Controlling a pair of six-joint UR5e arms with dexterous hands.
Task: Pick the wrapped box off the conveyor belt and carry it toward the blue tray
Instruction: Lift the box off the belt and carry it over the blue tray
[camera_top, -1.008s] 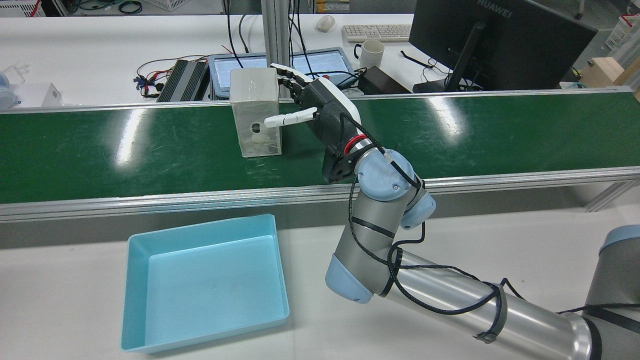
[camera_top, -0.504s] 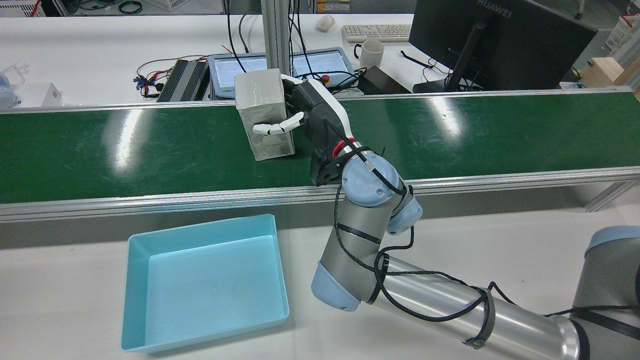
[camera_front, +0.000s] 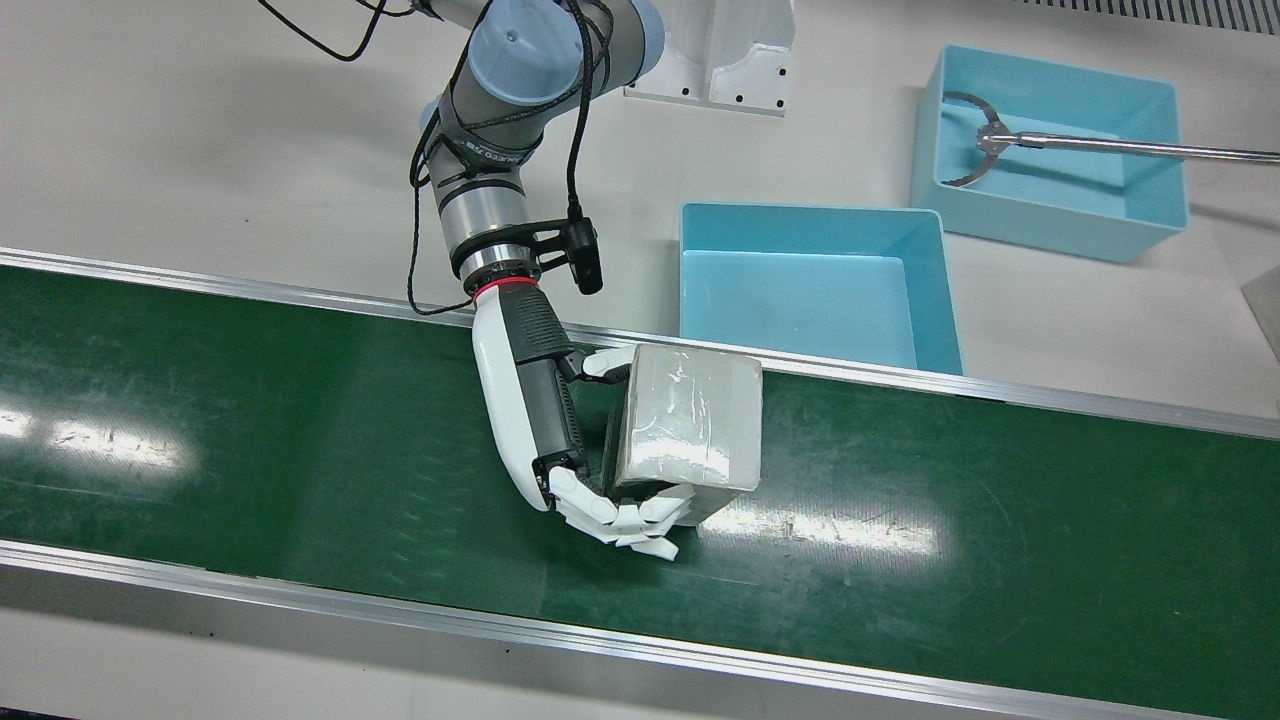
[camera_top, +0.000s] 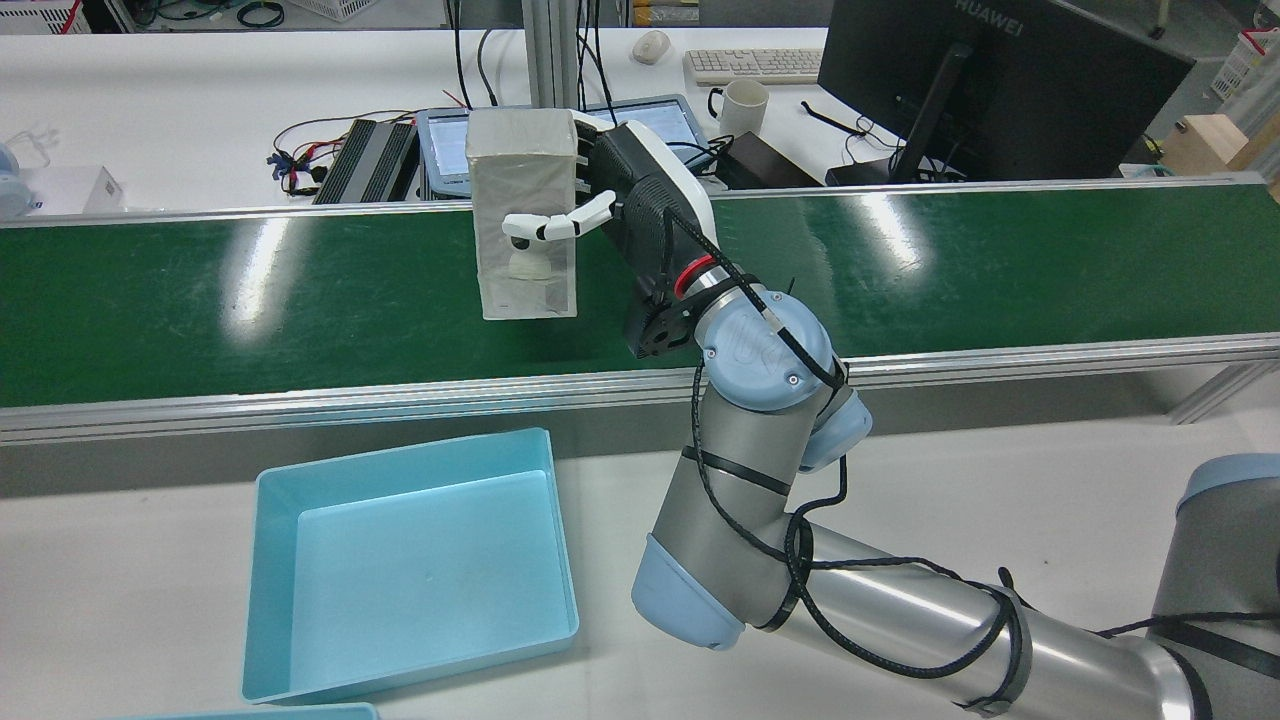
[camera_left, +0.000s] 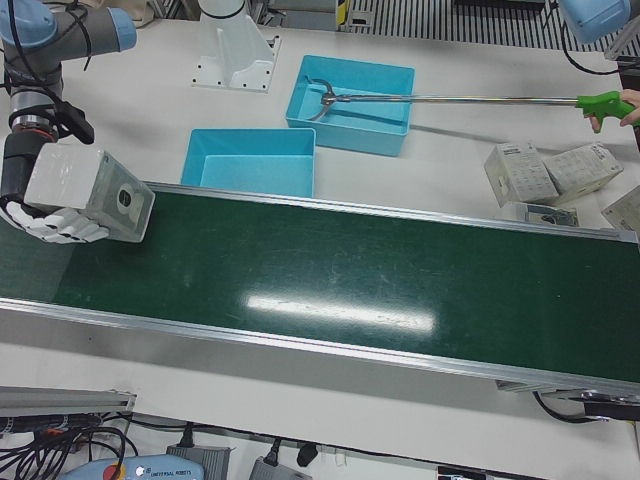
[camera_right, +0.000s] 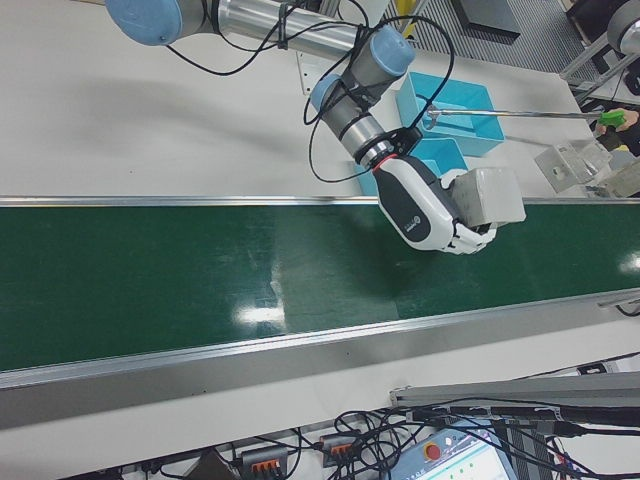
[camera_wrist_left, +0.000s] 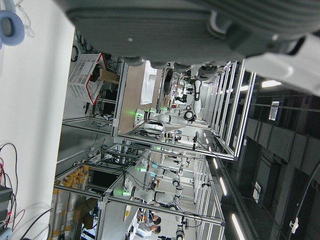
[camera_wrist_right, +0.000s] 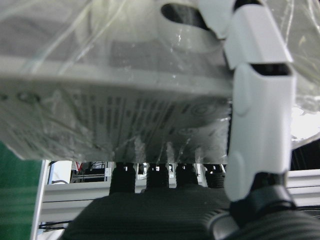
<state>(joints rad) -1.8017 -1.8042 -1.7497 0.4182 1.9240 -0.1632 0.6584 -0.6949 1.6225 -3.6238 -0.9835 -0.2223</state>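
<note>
Lifted since the earlier frame, the box (camera_top: 525, 215) now hangs upright and clear of the belt (camera_top: 250, 300), clasped by the right hand (camera_top: 640, 205), fingers (camera_front: 625, 520) wrapped on its far side and thumb on the near face. Tray (camera_top: 270, 520) sits on the tabletop (camera_top: 120, 590), well apart. Left hand's state: open and empty.

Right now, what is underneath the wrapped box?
Only green conveyor belt lies below the wrapped box, which the right hand holds lifted. The belt patch directly beneath is hidden in the front view.
</note>
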